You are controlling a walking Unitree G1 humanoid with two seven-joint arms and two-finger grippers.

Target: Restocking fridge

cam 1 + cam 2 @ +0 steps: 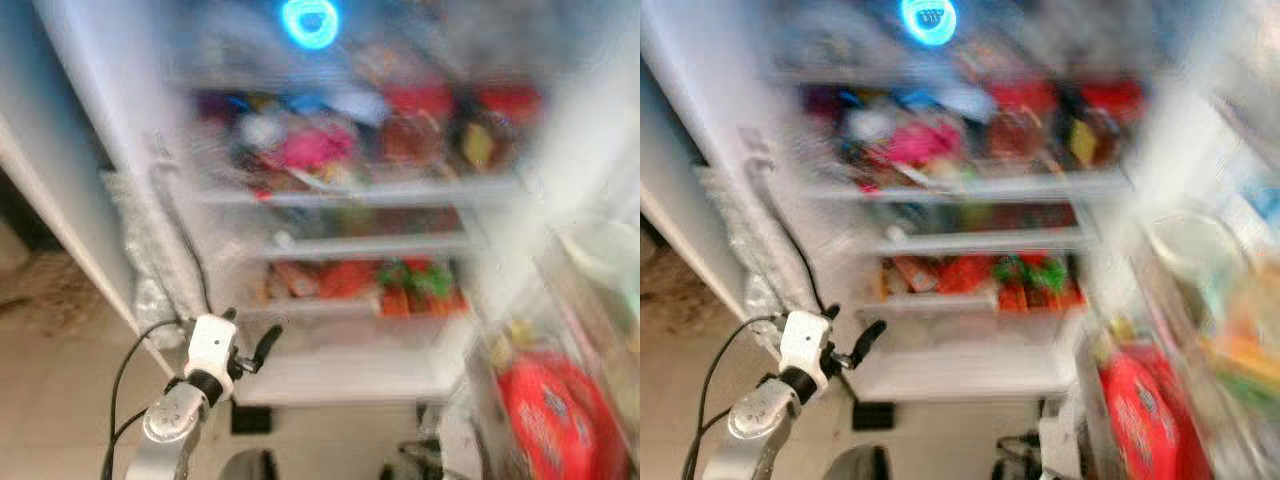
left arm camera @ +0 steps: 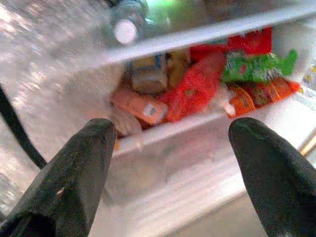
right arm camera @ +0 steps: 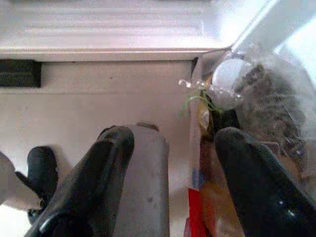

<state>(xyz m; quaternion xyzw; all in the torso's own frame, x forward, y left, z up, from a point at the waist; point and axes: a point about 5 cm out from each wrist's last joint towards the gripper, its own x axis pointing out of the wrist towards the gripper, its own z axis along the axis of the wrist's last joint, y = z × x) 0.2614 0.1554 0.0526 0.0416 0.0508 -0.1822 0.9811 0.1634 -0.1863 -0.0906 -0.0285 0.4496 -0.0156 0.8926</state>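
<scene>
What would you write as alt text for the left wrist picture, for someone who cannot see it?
The left pincer, its two black fingers spread open and empty, points at a white fridge shelf crowded with packets: a red packet, a green packet, an orange carton. Above, blurred, is another shelf with a bottle cap.

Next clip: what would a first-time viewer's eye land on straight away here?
Through heavy blur, the open fridge crammed with red, pink and green packets on its shelves, and a glowing blue ring at the top. Low on the left, the left tool is raised toward the lower shelves, fingers apart and empty. A big red package sits in the door on the right.
</scene>
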